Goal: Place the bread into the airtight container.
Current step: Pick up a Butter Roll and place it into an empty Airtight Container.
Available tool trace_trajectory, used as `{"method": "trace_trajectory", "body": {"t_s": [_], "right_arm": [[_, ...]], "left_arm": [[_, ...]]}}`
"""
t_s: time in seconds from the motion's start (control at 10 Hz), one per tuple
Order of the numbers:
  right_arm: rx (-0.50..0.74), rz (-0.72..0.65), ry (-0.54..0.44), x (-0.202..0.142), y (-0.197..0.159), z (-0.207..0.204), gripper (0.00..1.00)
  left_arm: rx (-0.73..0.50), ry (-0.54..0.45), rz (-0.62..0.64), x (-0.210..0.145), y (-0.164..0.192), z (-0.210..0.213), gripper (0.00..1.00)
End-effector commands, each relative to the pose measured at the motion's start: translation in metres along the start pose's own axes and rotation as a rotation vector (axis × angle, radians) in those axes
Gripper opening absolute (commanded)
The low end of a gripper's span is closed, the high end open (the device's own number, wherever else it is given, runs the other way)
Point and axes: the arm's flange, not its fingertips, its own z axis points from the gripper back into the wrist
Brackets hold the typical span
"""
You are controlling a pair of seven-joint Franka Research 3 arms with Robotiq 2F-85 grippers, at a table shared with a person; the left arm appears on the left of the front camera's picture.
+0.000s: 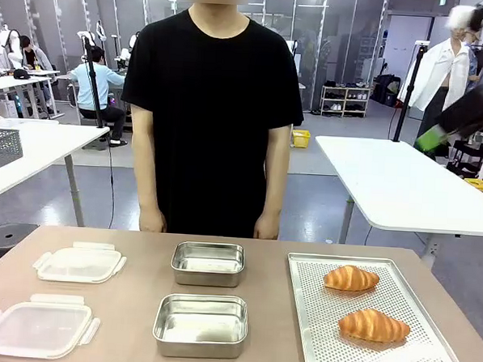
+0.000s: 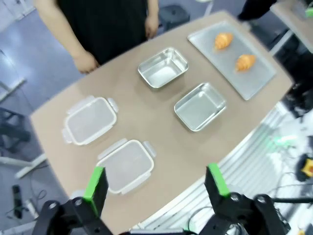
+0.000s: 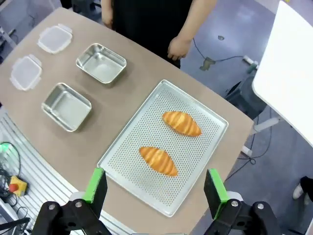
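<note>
Two breads (image 1: 351, 277) lie on the tray (image 1: 322, 347), with steel boxes (image 1: 200, 325) left of it. The left claw (image 2: 155, 169) and right claw (image 3: 154, 171) are spread wide, holding nothing.

A person in a black T-shirt (image 1: 211, 106) stood at the far edge of the tan counter (image 1: 140, 261). A perforated metal tray (image 1: 313, 351) lay on its right side. Behind were a right-hand white table (image 1: 403, 185) and a left-hand white table (image 1: 45, 142) (this one carrying a grey basket (image 1: 0, 146)), with a small yellow bin (image 1: 300, 138) on the floor.
</note>
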Motion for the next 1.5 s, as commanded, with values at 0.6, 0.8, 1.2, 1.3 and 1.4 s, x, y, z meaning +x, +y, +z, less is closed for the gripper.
{"method": "trace_trajectory", "body": {"t_s": [0.6,0.8,1.2,1.3,1.4], "right_arm": [[-0.025,-0.022,-0.097,-0.038,-0.021,0.076,1.0],[-0.037,-0.064,-0.121,-0.048,-0.015,0.084,1.0],[-0.037,-0.064,-0.121,-0.048,-0.015,0.084,1.0],[-0.037,-0.064,-0.121,-0.048,-0.015,0.084,1.0],[-0.037,-0.064,-0.121,-0.048,-0.015,0.084,1.0]], "left_arm": [[0.085,-0.147,0.087,-0.06,-0.013,0.077,1.0],[0.094,-0.155,0.045,-0.059,-0.019,0.091,1.0],[0.094,-0.155,0.045,-0.059,-0.019,0.091,1.0],[0.094,-0.155,0.045,-0.059,-0.019,0.091,1.0],[0.094,-0.155,0.045,-0.059,-0.019,0.091,1.0]]}}
